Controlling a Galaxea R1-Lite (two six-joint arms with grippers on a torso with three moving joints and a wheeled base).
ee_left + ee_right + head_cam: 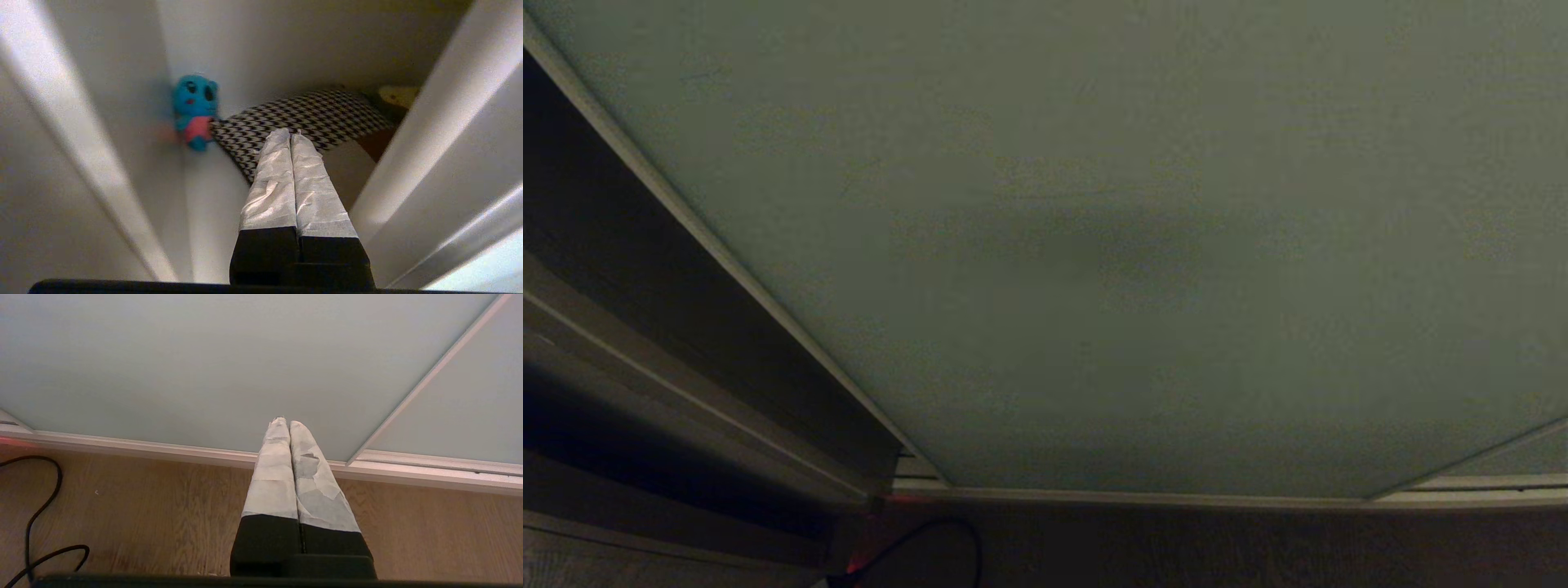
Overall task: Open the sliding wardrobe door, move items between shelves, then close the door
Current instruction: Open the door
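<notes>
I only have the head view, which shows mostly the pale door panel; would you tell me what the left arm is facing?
Observer: The left claw, shut and empty, points into the open compartment at the houndstooth cushion.
Operator: Thanks, is anything beside the cushion?
Observer: A blue plush toy sits against the wall next to it.
Operator: And the right arm?
Observer: The right claw is shut, hanging before the sliding wardrobe door above the wooden floor.
</notes>
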